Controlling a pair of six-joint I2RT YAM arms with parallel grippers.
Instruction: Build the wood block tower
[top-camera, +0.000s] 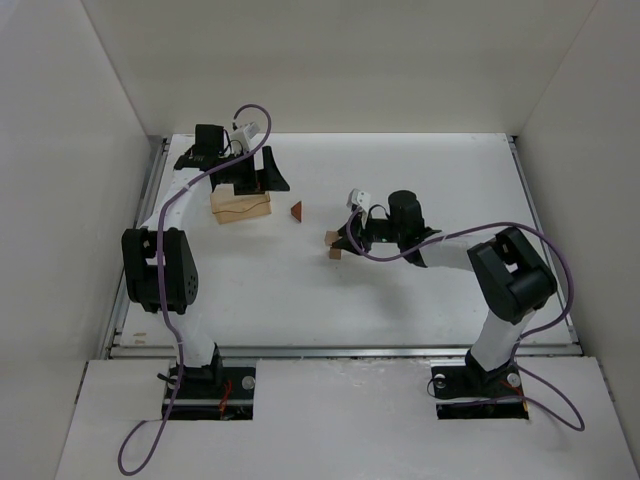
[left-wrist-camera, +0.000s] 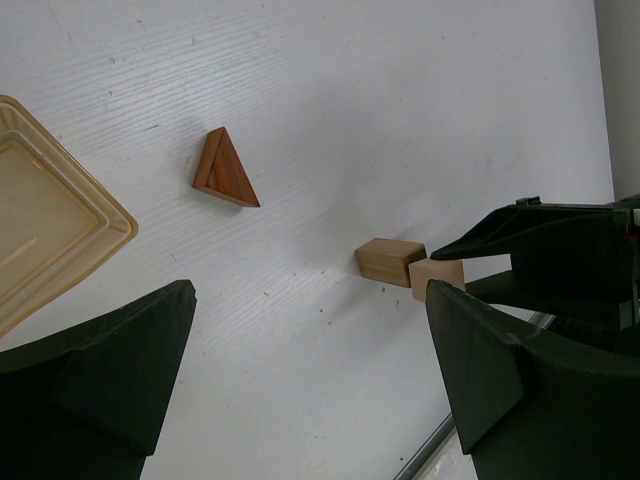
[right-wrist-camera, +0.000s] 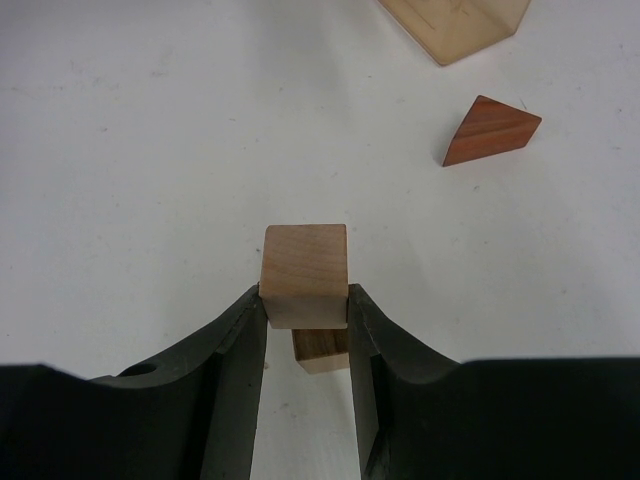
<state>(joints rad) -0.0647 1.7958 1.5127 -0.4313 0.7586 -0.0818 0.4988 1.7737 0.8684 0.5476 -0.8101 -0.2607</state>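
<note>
My right gripper (top-camera: 336, 240) is shut on a tan wooden cube (right-wrist-camera: 305, 272), its fingers pressed against two opposite sides. A second tan block (right-wrist-camera: 322, 350) lies on the table just under and in front of the cube; in the left wrist view the block (left-wrist-camera: 390, 262) and the held cube (left-wrist-camera: 437, 273) sit side by side. A reddish-brown triangular roof piece (top-camera: 296, 211) lies alone on the table to the left, and also shows in the wrist views (left-wrist-camera: 225, 170) (right-wrist-camera: 490, 130). My left gripper (left-wrist-camera: 310, 300) is open and empty, at the back left over the table.
A tan plastic container (top-camera: 241, 206) sits under the left arm at the back left, and shows in the left wrist view (left-wrist-camera: 50, 215) and the right wrist view (right-wrist-camera: 455, 25). White walls enclose the table on three sides.
</note>
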